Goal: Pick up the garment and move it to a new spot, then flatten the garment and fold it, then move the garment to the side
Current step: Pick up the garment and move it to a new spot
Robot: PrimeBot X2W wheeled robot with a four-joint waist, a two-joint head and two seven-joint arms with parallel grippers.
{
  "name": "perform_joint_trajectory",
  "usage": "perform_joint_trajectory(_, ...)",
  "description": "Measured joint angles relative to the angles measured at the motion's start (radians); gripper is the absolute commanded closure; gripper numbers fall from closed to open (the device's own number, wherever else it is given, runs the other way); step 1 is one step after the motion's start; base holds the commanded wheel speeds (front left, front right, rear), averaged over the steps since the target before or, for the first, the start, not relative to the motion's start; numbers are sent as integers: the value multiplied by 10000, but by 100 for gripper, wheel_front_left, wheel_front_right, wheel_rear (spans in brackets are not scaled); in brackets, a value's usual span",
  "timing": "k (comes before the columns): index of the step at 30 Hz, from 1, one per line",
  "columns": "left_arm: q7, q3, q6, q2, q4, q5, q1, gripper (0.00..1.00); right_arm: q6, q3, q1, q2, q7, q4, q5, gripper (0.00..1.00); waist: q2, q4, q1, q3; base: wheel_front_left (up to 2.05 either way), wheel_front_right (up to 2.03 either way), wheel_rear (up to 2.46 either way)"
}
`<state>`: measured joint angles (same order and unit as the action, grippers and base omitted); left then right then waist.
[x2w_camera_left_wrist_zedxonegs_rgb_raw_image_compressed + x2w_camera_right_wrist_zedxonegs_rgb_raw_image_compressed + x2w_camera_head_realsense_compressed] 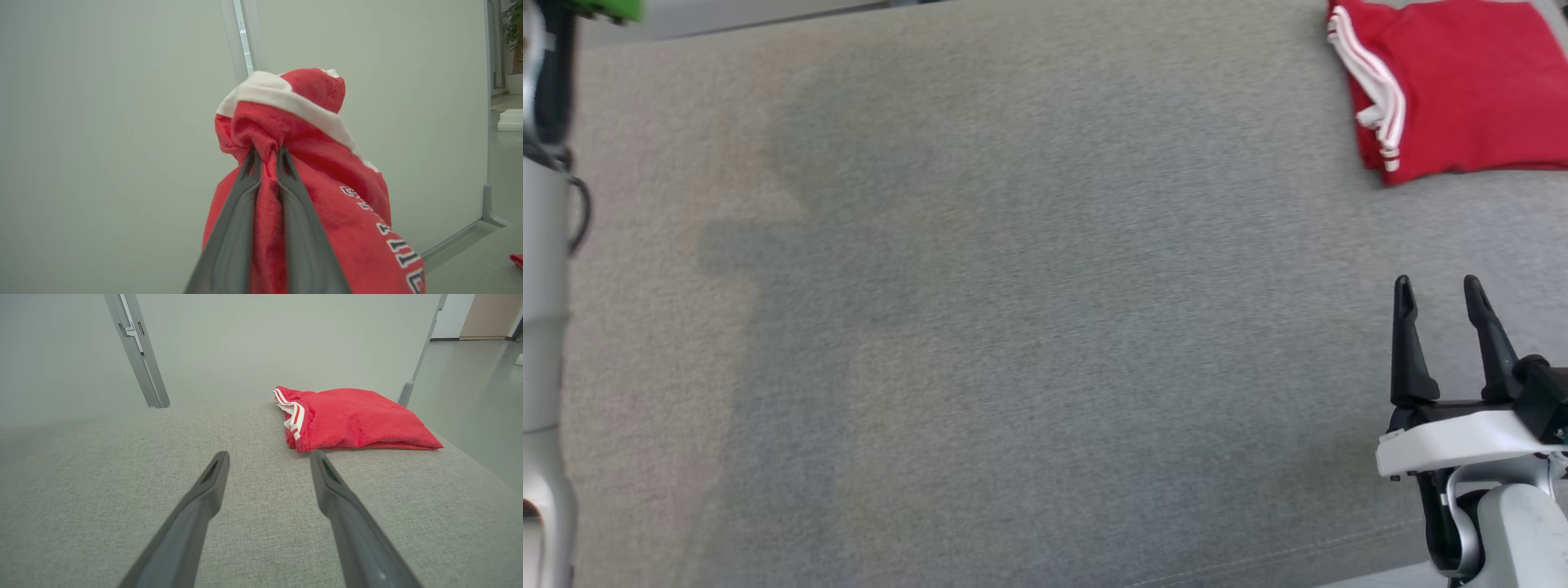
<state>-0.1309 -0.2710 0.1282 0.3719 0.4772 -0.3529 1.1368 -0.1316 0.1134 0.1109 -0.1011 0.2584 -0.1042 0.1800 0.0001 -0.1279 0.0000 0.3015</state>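
Right now the left gripper [267, 157] is pinched tight on a bunch of red cloth. Its two dark fingers sit almost together, with a fold of the garment [327, 196] squeezed between them just under the white collar [282, 96]. The garment hangs in the air in front of a pale partition [102, 122], with lettering running down one side. None of it that I can see touches the grey padded surface [1013, 327]. The right gripper [1437, 287] hovers low at the near right corner of that surface, its fingers well apart and nothing in them. A second red piece [1462, 90], with white stripes, lies folded at the far right corner.

To my eye the step in hand is the carry to a new spot. Doing it well means bringing the hanging cloth over the broad bare middle of the surface, well apart from the folded piece, so the two don't tangle or get dragged together. I'd lower it slowly so the bottom edge lands first and the body lays out behind it rather than dropping in a heap, which saves work when flattening. The grip is on a bunched fold near the collar and could slip if swung fast, so a smooth, unhurried move suits it. The free right gripper looks well placed to catch a loose edge once the cloth touches down.
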Motion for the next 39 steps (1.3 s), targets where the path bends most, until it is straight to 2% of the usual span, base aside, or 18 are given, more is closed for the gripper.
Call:
perform_joint_trajectory(5, 393, -548, 4, -571, -911, -155, -585, 100, 2, -86, -48, 169, 33, -90, 54, 0, 0, -636, 0, -389, 0, 0, 0)
perform_joint_trajectory(12, 596, -1469, -56, -1430, -1183, -221, -1914, 100, 2, -257, -71, 343, 33, -79, 134, 0, 0, -1252, 0, -761, 0, 0, 0)
perform_joint_trajectory(20, 192, -1985, -244, -2295, -523, -656, -3768, 100, 2, -608, -20, 453, 33, -144, 314, 0, 0, -1474, 0, -797, 0, 0, 0)
perform_joint_trajectory(29, -514, -2807, -332, -2953, 1087, -840, -5327, 100, 2, -945, 138, 491, 33, -284, 401, 0, 0, -1521, 0, -638, 0, 0, 0)
perform_joint_trajectory(30, -568, -2897, -332, -2997, 1266, -834, -5431, 64, 2, -989, 161, 493, 33, -309, 405, 0, 0, -1519, 0, -635, 0, 0, 0)
perform_joint_trajectory(31, -629, -3035, -332, -3039, 1498, -834, -5546, 16, 2, -1045, 183, 499, 33, -330, 416, 0, 0, -1516, 0, -638, 0, 0, 0)
perform_joint_trajectory(32, -679, -3162, -332, -3060, 1724, -823, -5628, 0, 2, -1093, 198, 502, 33, -351, 416, 0, 0, -1517, 0, -643, 0, 0, 0)
perform_joint_trajectory(39, -1206, -3369, -453, -3191, 1939, -846, -5497, 0, 2, -1181, 202, 506, 33, -460, 416, 0, 0, -1332, 0, -874, 0, 0, 0)
